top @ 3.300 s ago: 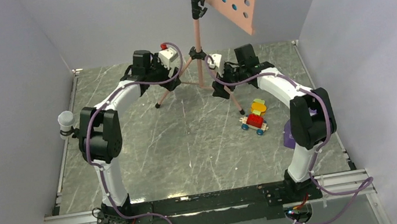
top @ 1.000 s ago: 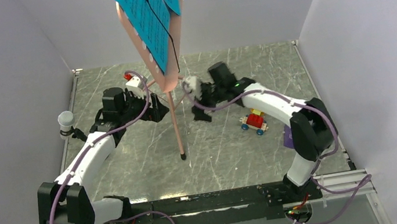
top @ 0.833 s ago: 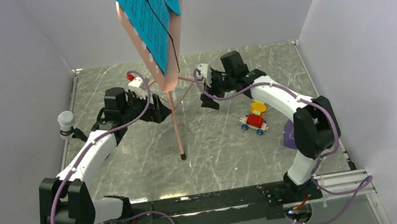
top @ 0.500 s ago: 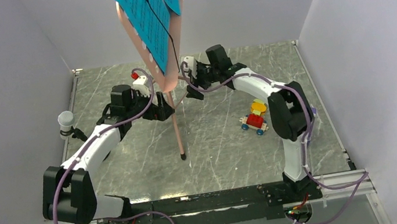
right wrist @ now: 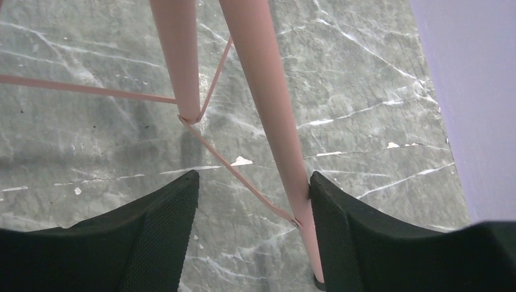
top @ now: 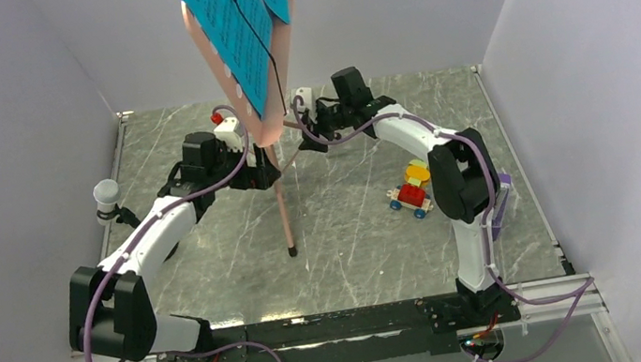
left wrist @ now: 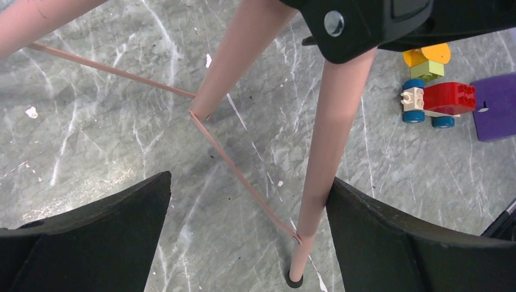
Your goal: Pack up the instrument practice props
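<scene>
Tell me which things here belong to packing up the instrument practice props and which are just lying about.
Job: salmon-pink tripod music stand; cyan sheet-music pages; small purple metronome.
Lying about: red toy car on wheels; small yellow-orange toy.

Your table (left wrist: 91, 140) looks like grey marbled stone or laminate, smooth, with white veins and a dull sheen. The music stand (top: 284, 210) has smooth, matt salmon-pink tube legs that look like plastic. The sheet-music pages (top: 232, 13) look like thin matt cyan paper. The right tool (right wrist: 251, 201) has black pads (right wrist: 164, 225) with a fine grainy texture, and the left tool (left wrist: 246, 213) looks smoother. The toy car (left wrist: 447, 98) is glossy moulded plastic, and the metronome (left wrist: 496, 106) is matt purple.
</scene>
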{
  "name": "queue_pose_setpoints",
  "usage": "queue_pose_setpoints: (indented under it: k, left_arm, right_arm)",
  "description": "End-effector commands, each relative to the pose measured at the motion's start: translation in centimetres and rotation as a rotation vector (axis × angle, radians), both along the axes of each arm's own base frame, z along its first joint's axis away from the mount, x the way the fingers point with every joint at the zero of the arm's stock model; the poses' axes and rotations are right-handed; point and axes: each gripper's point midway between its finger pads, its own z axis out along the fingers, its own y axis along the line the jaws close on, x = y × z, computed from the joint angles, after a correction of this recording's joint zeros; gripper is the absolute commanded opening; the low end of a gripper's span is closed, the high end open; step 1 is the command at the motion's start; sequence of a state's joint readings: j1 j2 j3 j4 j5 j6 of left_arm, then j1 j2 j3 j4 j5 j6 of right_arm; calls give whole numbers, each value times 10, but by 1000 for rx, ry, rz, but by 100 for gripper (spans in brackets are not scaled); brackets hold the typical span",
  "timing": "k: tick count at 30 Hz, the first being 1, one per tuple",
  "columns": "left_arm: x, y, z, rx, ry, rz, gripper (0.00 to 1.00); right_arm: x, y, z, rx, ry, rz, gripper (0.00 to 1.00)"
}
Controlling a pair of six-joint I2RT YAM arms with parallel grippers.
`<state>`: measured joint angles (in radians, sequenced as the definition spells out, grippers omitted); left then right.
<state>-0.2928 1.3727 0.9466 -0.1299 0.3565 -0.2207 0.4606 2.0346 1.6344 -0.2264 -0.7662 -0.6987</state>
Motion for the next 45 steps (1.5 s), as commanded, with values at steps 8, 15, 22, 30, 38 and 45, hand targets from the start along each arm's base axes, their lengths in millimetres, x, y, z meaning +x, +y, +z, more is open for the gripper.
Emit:
queue_pose_setpoints:
  k: [8, 15, 22, 30, 38, 45]
  left_arm:
    - [9, 58, 6, 182, -58, 235, 99]
    - [-7, 32, 7, 116, -54, 63, 99]
    - [-12, 25, 6, 112, -63, -7, 99]
    - [-11, 30, 1, 148, -62, -1, 99]
    - [-14, 38, -11, 173, -49, 32, 99]
    - [1, 47, -18, 213, -104, 89, 99]
  right_arm:
    - [-48, -14, -1, -5, 116, 55, 65]
    - [4, 0, 11, 28, 20, -48, 87]
    - [40, 16, 13, 57, -30, -122, 89]
    - [30, 26, 1, 69, 27, -51, 13]
    - [34, -16, -19, -40, 39, -226, 0]
    - [17, -62, -22, -128, 19, -324, 0]
